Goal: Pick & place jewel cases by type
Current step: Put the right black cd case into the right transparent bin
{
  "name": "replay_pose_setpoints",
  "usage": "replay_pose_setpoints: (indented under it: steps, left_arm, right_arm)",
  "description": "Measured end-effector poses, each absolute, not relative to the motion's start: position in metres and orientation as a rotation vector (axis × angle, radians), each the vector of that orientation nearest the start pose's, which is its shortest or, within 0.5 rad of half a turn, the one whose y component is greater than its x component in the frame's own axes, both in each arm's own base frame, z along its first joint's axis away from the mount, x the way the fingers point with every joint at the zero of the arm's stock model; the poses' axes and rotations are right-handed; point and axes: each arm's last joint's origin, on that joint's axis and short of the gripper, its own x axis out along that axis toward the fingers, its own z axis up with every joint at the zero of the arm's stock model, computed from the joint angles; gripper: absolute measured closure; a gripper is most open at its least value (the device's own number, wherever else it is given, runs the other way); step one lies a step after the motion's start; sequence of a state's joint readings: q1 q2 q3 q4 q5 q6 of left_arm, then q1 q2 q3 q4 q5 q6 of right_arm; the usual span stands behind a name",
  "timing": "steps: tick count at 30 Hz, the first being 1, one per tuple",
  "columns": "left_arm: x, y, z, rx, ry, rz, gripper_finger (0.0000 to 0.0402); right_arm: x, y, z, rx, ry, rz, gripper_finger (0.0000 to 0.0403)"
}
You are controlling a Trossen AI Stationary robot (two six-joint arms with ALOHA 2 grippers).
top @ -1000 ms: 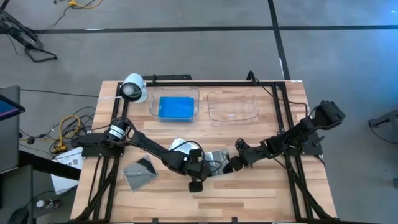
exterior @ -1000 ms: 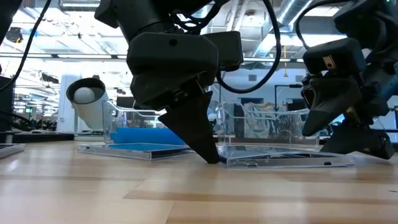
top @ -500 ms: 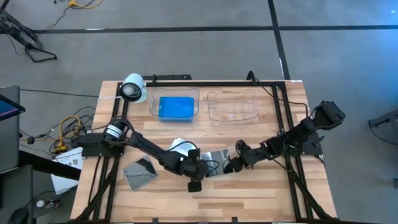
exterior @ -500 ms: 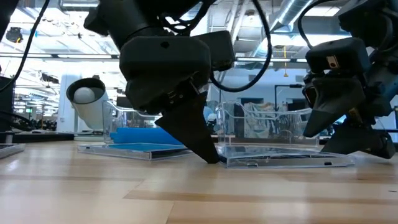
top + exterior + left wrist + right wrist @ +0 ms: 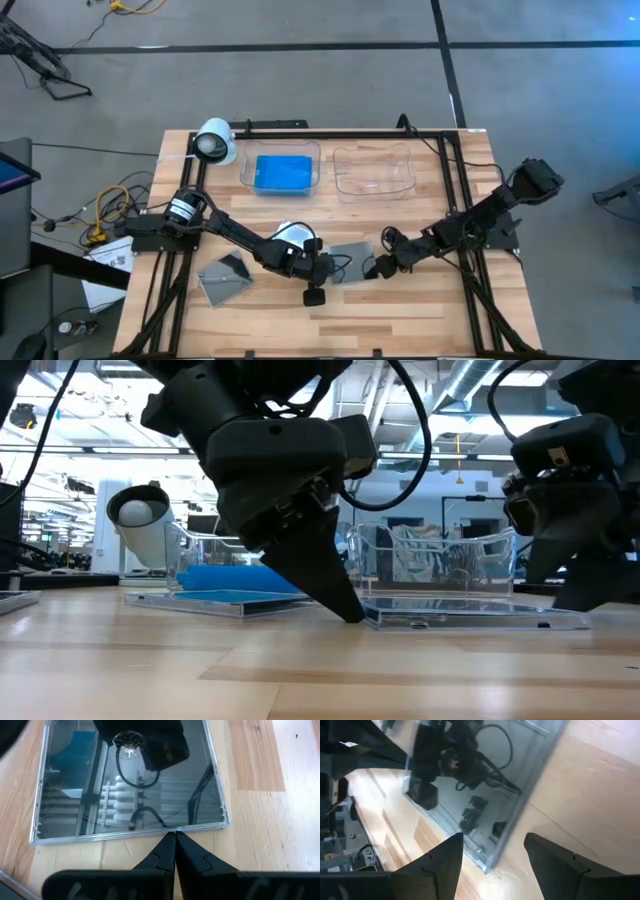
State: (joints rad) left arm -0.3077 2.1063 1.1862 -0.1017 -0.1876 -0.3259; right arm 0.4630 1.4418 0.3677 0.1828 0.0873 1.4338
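My left gripper (image 5: 318, 277) is low at the middle of the wooden surface (image 5: 420, 310). Its fingers (image 5: 172, 855) are pressed together into one point. That point touches the edge of a clear jewel case (image 5: 348, 254) that lies flat on the wood. In my left wrist view the tip meets the near edge of this clear jewel case (image 5: 130, 780), and the shiny lid shows a reflection of my own arm.

My right gripper (image 5: 376, 267) sits at the 3 o'clock side of the same case. Its two fingers (image 5: 440, 865) are spread apart, and a corner of the case (image 5: 485, 795) lies between them. They are not squeezing it.

In the low view the case (image 5: 470, 615) lies flat, with my left gripper (image 5: 345, 610) at one end and my right gripper (image 5: 580, 585) at the other.

Two clear trays sit at 12 o'clock on the surface. The left tray (image 5: 246, 176) holds a blue jewel case (image 5: 282, 172). The right tray (image 5: 340, 180) looks bare inside.

Another case (image 5: 286, 233) lies partly under my left arm, at 10 o'clock from the middle one. A grey case (image 5: 226, 274) lies closed at 8 o'clock. A white camera (image 5: 214, 141) stands at 11 o'clock, near the blue tray.
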Motion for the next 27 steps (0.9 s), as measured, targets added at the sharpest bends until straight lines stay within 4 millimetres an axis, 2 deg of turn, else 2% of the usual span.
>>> replay_pose_setpoints:
  steps: [19, 27]
  left_arm:
    - [0.390, -0.117, 0.084, -0.019, 0.929, 0.061, 0.0401]
    - [0.380, -0.111, 0.074, -0.076, 0.898, 0.050, 0.0401]
  right_arm:
    - [0.197, 0.095, 0.102, 1.083, 0.862, -0.324, 0.0187]
    - [0.193, 0.104, 0.108, 1.032, 0.796, -0.285, 0.0187]
